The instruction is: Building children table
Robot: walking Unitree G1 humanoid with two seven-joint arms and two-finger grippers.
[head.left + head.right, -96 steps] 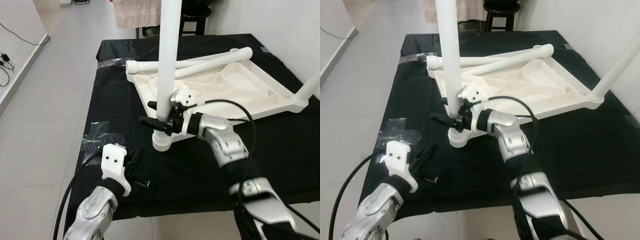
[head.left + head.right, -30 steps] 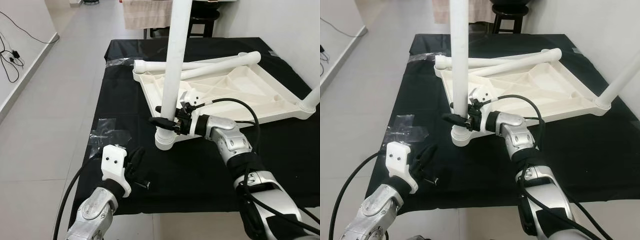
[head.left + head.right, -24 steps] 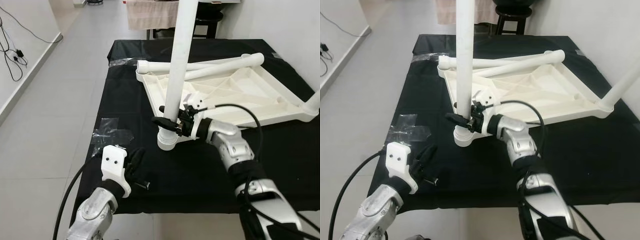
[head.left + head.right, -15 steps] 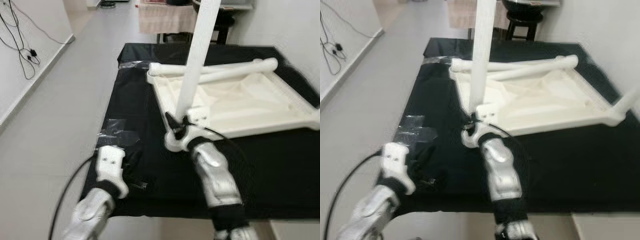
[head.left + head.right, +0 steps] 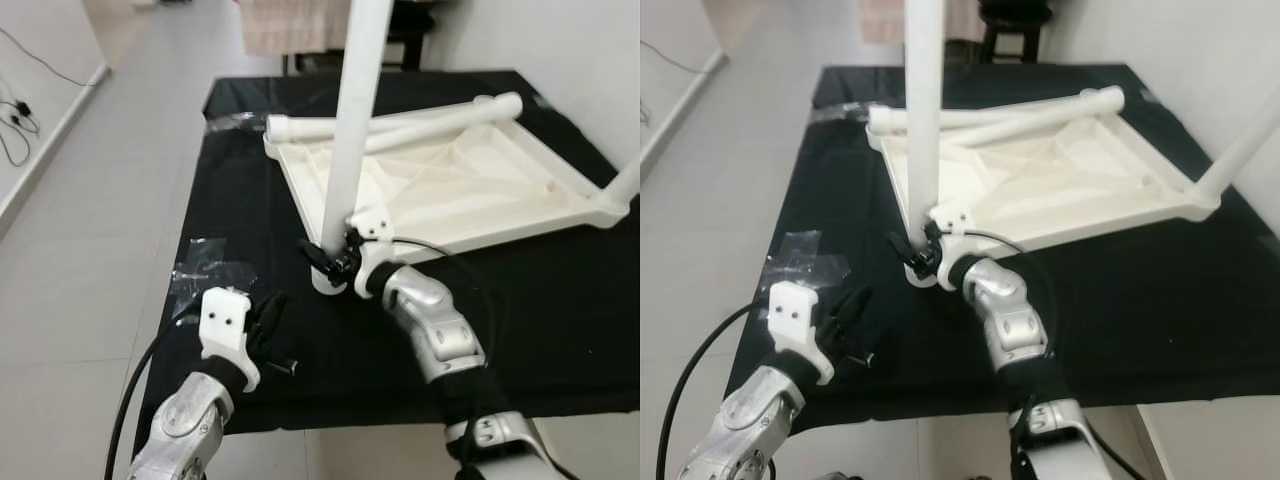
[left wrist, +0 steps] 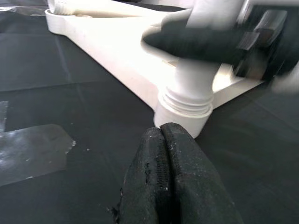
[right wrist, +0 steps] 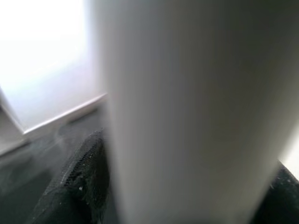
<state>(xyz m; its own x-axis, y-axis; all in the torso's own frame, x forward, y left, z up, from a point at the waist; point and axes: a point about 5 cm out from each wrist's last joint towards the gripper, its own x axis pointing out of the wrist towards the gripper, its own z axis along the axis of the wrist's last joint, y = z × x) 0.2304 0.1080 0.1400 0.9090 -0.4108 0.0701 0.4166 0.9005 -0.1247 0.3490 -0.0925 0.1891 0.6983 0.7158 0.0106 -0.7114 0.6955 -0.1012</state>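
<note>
One upright leg [image 5: 352, 130] stands in the near corner socket of the upturned tabletop [image 5: 470, 185] – the right gripper [image 5: 328, 258] clamps its base, the left gripper [image 5: 268, 325] is closed and empty – and a slanted push could jam the thread.

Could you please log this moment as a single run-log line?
right gripper: shut on upright leg near its socket | left gripper: shut, idle over black cloth | tabletop: upside down

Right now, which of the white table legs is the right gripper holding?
The upright leg at the tabletop's near corner, held low by the right gripper; two others lie flat along the far edge.
</note>
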